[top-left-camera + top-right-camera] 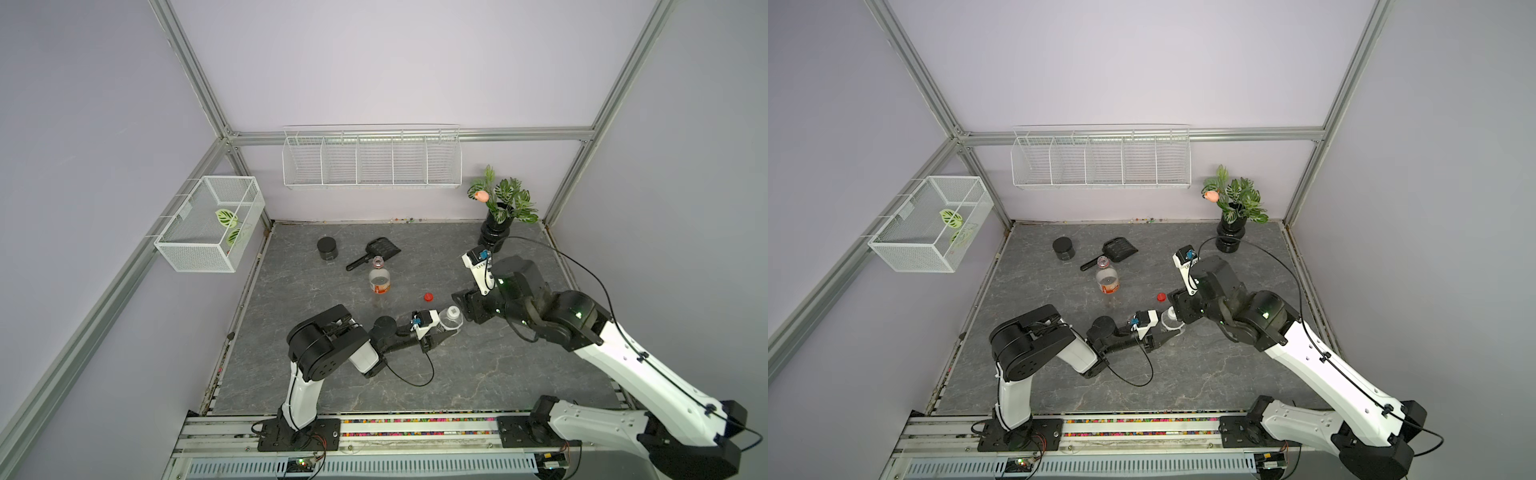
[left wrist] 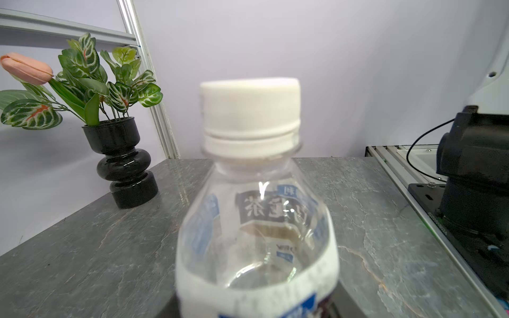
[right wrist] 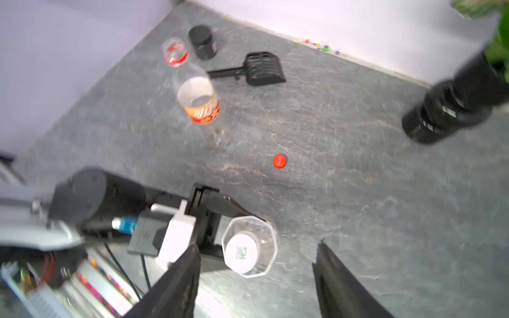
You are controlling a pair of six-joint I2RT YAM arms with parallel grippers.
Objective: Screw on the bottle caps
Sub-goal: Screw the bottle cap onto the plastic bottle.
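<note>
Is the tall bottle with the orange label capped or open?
Open. The orange-label bottle shows a bare mouth; the red cap lies apart on the tabletop.

white cap (image 2: 249, 110) on bottle (image 2: 256, 234), red cap (image 1: 428, 296) loose

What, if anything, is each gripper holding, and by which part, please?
Left gripper holds the short bottle by its labelled body; right gripper is open, holding nothing.

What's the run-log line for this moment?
left tool: shut on short bottle | white cap: on its neck | right tool: open | red cap: loose on table | tall bottle: upright, uncapped
</note>
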